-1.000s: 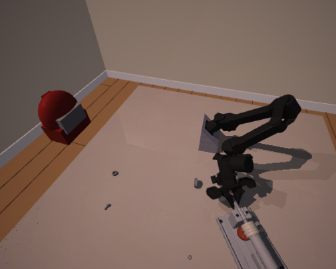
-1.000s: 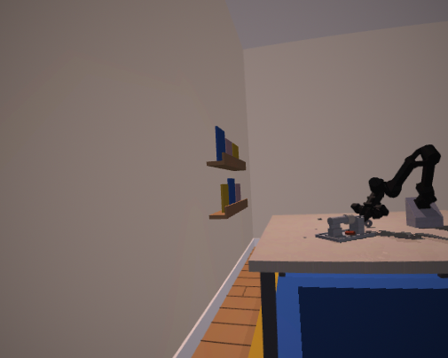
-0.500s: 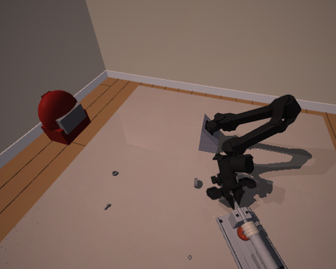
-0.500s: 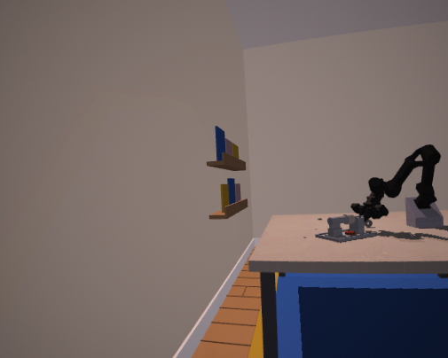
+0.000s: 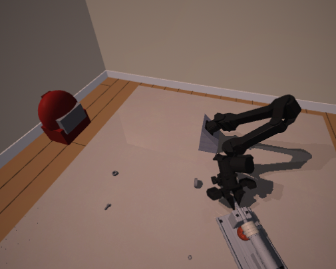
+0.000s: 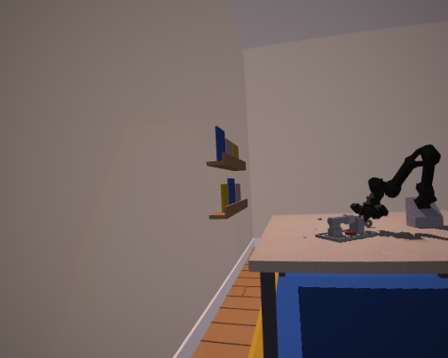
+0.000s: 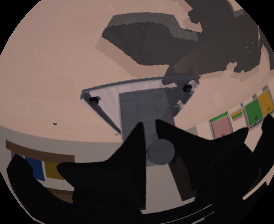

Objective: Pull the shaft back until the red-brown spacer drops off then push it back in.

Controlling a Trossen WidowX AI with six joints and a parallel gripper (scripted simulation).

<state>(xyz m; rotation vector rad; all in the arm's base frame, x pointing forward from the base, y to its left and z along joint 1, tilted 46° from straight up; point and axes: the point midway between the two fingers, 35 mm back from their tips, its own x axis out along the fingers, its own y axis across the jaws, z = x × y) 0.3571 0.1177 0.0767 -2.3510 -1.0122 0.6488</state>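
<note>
My gripper (image 5: pixel 236 204) (image 7: pixel 149 125) is shut on the shaft (image 5: pixel 244 217) (image 7: pixel 160 151), whose round end shows between the fingers in the wrist view. The shaft runs through the upright support (image 5: pixel 235 220) (image 6: pixel 357 225) (image 7: pixel 143 112) toward the big housing (image 5: pixel 263 248) (image 6: pixel 336 220). Pale spacers (image 5: pixel 249 229) sit around it, close against the housing's end. The red-brown spacer (image 5: pixel 243 234) (image 6: pixel 349 232) is off the shaft and lies low beneath it, on the base plate (image 5: pixel 225 230). The shaft's far end is hidden, so its depth in the housing cannot be told.
A grey part (image 5: pixel 196 182) stands on the table near the gripper. Small loose parts lie farther off: a nut (image 5: pixel 115 173), a bolt (image 5: pixel 108 206) and a small ring (image 5: pixel 189 257). The arm's base mount (image 5: pixel 208 142) (image 6: pixel 421 215) is behind. A red helmet-like object (image 5: pixel 58 113) is beyond the table.
</note>
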